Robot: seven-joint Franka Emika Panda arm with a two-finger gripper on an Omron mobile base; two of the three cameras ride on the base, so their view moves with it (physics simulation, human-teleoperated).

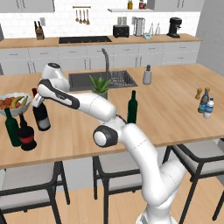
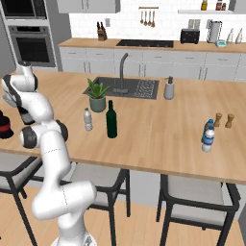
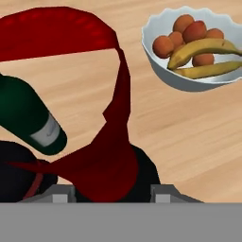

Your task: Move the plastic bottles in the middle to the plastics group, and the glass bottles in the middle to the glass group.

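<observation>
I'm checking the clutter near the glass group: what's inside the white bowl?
The white bowl holds bananas lying over several oranges. Whatever lies beneath that fruit is covered.

Fruit bowl [image 1: 13, 105], slim green bottle [image 1: 12, 127] and squat red-label bottle [image 1: 27, 135] crowd my left. Open counter [image 1: 170, 109] on my right.
</observation>
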